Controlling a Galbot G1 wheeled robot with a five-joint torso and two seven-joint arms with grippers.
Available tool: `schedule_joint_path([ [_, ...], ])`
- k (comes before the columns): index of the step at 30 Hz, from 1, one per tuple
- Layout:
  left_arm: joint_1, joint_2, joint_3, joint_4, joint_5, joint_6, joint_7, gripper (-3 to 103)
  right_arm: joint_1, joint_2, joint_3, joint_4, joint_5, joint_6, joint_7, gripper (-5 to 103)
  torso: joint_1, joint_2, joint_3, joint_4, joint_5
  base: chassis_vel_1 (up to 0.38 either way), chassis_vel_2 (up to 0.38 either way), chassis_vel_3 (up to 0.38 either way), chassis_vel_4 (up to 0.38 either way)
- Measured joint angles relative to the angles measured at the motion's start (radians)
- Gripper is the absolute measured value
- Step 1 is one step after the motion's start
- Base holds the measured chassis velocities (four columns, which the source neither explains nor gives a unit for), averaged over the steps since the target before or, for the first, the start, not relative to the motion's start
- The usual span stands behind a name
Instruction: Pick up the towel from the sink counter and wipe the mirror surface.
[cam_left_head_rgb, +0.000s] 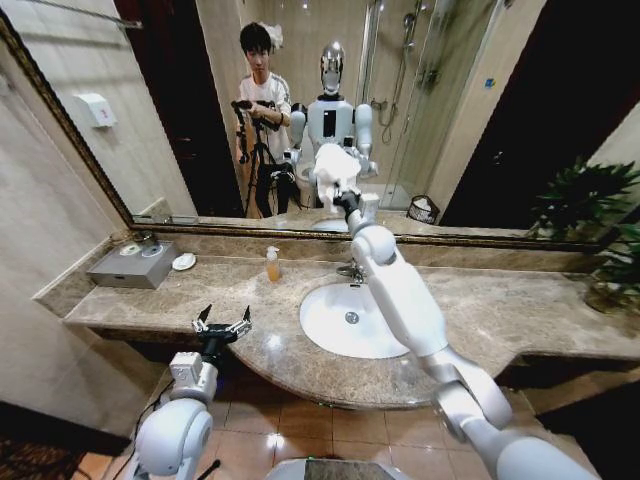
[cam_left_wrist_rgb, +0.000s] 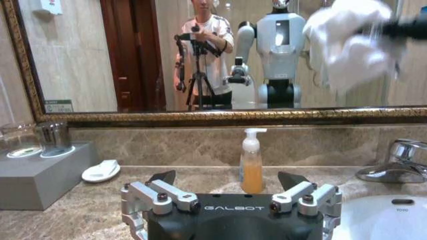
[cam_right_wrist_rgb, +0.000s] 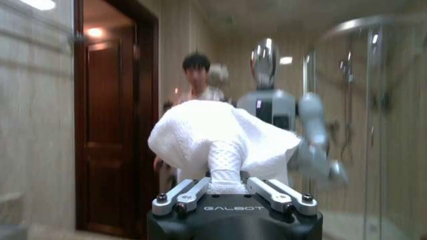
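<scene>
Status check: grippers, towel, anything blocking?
Right gripper shut on towel, pressed at the mirror. Left gripper open, idle over the sink counter front edge. Soap bottle below, not in the way.

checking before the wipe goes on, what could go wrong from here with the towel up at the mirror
The right gripper pinches only a fold of the towel; the loose bulk could slip free while rubbing the mirror. The outstretched right arm passes over the faucet and beside the soap bottle, so a sideways sweep might knock them.

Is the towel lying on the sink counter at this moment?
No. The right gripper holds the towel up against the mirror, high above the sink counter.
</scene>
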Motion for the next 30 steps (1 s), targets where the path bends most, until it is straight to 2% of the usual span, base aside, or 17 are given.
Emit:
schedule_joint_path([
  [6, 0.0, 0.0, 0.0, 0.0, 0.0, 0.0, 0.0, 100, -0.087, 0.008, 0.01, -0.016, -0.024, 0.015, -0.02, 10, 0.0, 0.0, 0.0, -0.0002, 0.0, 0.0, 0.0, 0.0, 0.0],
  [10, 0.0, 0.0, 0.0, 0.0, 0.0, 0.0, 0.0, 100, -0.144, -0.024, 0.004, 0.069, -0.039, 0.032, 0.012, 10, 0.0, 0.0, 0.0, 0.0003, 0.0, 0.0, 0.0, 0.0, 0.0],
  [12, 0.0, 0.0, 0.0, 0.0, 0.0, 0.0, 0.0, 100, -0.192, -0.061, 0.003, 0.156, -0.059, 0.035, 0.016, 10, 0.0, 0.0, 0.0, 0.0001, -0.0002, 0.0, 0.0, 0.0, 0.0],
  [13, 0.0, 0.0, 0.0, 0.0, 0.0, 0.0, 0.0, 100, -0.247, -0.111, 0.004, 0.247, -0.059, 0.028, 0.019, 10, 0.0, 0.0, 0.0, 0.0001, 0.0002, 0.0, 0.0, 0.0, 0.0],
  [14, 0.0, 0.0, 0.0, 0.0, 0.0, 0.0, 0.0, 100, -0.247, -0.111, 0.004, 0.247, -0.059, 0.028, 0.019, 10, 0.0, 0.0, 0.0, 0.0001, 0.0002, 0.0, 0.0, 0.0, 0.0],
  [16, 0.0, 0.0, 0.0, 0.0, 0.0, 0.0, 0.0, 100, -0.355, -0.198, 0.012, 0.405, -0.02, -0.005, 0.032, 10, 0.0, 0.0, 0.0, -0.0007, 0.0001, 0.0, 0.0, 0.0, 0.0],
  [21, 0.0, 0.0, 0.0, 0.0, 0.0, 0.0, 0.0, 100, -0.5, -0.289, 0.046, 0.58, 0.05, -0.036, 0.077, 10, 0.0, 0.0, 0.0, -0.0005, 0.0002, 0.0, 0.0, 0.0, 0.0],
  [27, 0.0, 0.0, 0.0, 0.0, 0.0, 0.0, 0.0, 100, -0.604, -0.331, 0.086, 0.687, 0.085, -0.067, 0.112, 10, 0.0, 0.0, 0.0, 0.0003, 0.0, 0.0, 0.0, 0.0, 0.0],
  [30, 0.0, 0.0, 0.0, 0.0, 0.0, 0.0, 0.0, 100, -0.733, -0.326, 0.139, 0.733, 0.036, -0.065, 0.114, 10, 0.0, 0.0, 0.0, -0.0005, 0.0001, 0.0, 0.0, 0.0, 0.0],
])
